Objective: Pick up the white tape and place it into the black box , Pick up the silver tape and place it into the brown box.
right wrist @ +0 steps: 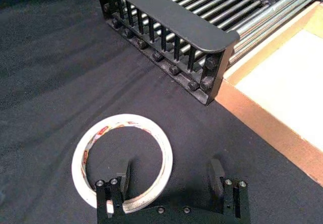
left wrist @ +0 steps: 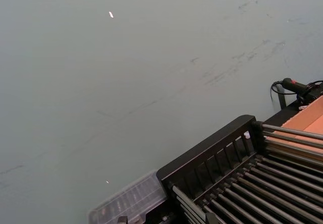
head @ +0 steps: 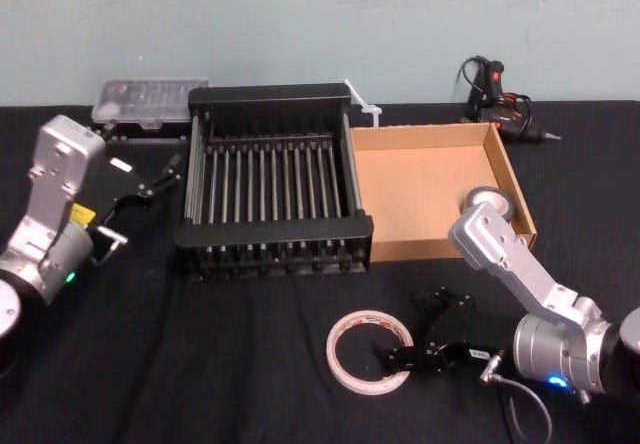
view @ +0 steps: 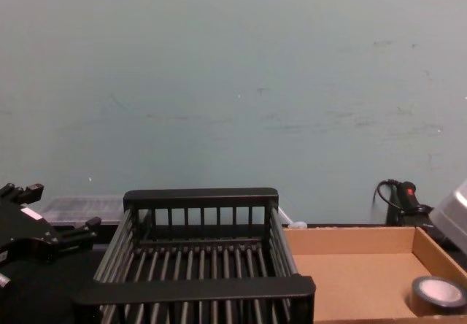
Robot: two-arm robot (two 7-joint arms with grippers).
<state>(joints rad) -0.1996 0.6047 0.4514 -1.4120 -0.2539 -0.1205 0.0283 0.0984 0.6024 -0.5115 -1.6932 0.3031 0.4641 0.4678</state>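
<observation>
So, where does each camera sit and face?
Head view: high, facing forward and down at the black slatted plastic crate; left hand, right hand show.
Chest view: low, facing across the crate to the wall; left hand shows.
Left wrist view: faces the crate's corner and wall.
Right wrist view: looks past the open right hand at the thin white tape ring.
Head and chest share the small silver-grey tape roll.

Pale blue-green painted wall (view: 233, 83) right across the back, scuffed with faint dark streaks and a couple of small white flecks; in front of it, a table draped in black cloth (head: 250, 364), softly wrinkled; back left by the wall, a clear plastic case (head: 150, 102); back right, a black corded hand tool with red trim (head: 497, 99).
</observation>
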